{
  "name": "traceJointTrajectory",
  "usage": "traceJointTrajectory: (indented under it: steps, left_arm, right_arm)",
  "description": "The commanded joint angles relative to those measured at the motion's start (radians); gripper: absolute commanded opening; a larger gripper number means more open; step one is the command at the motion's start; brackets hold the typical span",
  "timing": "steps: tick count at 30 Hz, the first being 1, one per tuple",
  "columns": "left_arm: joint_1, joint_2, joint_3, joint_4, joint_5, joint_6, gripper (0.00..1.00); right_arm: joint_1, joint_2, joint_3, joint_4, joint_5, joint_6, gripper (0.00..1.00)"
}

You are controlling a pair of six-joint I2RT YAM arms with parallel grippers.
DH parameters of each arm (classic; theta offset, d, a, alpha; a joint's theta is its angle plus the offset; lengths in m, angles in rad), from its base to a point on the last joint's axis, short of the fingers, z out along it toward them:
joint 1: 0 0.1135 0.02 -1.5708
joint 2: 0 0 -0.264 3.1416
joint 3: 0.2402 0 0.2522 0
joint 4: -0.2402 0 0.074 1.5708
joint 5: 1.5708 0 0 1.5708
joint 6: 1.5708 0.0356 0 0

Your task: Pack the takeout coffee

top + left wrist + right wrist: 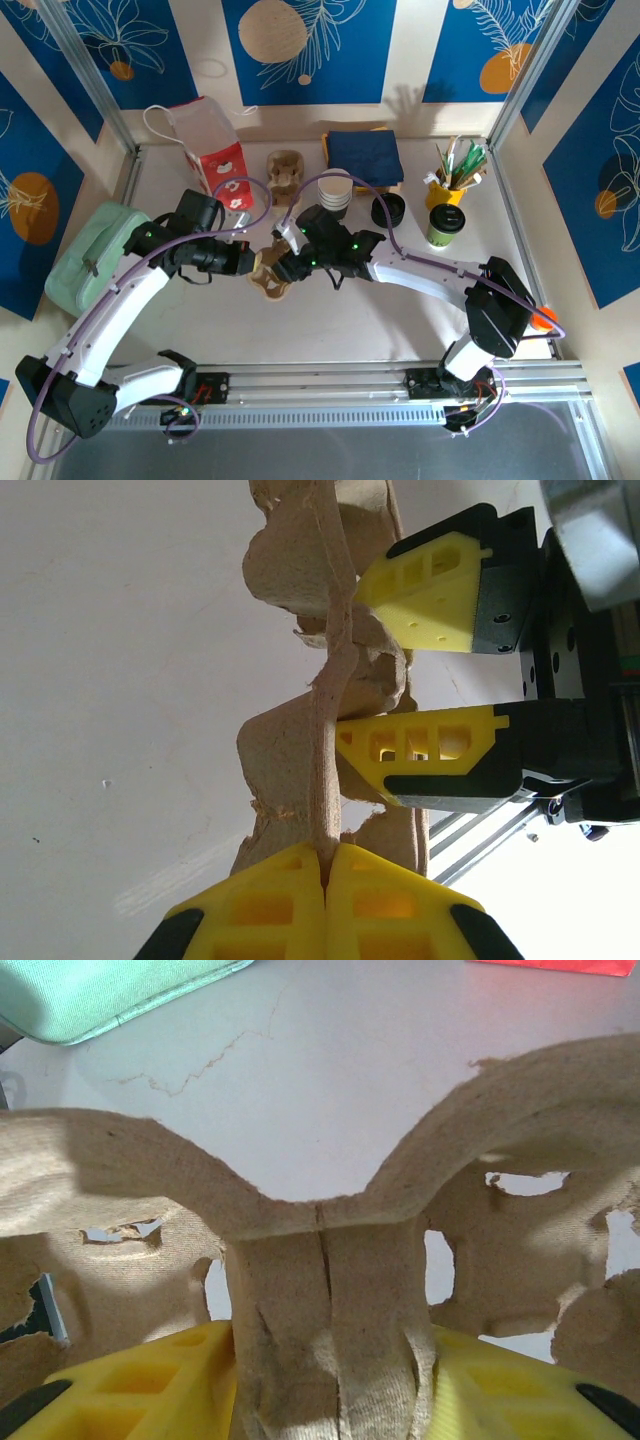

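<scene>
Green-sided takeout coffee (pixel 445 225) stands upright, axis vertical.

White table (pixel 400 320) carries red bag (pixel 215 150), cardboard carrier (pixel 285 172), navy napkins (pixel 363 155), yellow stick cup (pixel 445 190) along the back. Cup stack (pixel 336 192), black lid (pixel 388 209), takeout coffee (pixel 446 224) nearer; green pouch (pixel 95 255) left.

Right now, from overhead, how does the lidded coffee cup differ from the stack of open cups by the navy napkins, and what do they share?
The takeout coffee wears a black lid; the stack of cups is open-topped with a white rim. The takeout coffee is one cup; the stack of cups is several nested. The takeout coffee stands right of the stack of cups. Both stand upright on the table.
</scene>
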Motion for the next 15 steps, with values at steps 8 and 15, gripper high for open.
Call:
traceJointTrajectory:
  steps: [8, 15]
  left_arm:
    - [0.010, -0.090, 0.083, -0.032, -0.208, -0.040, 0.40]
    - [0.048, -0.105, 0.220, -0.064, -0.472, -0.087, 0.66]
  right_arm:
    - [-0.026, 0.013, 0.032, -0.030, -0.019, 0.008, 0.44]
    - [-0.034, 0.025, 0.039, -0.041, -0.019, 0.016, 0.44]
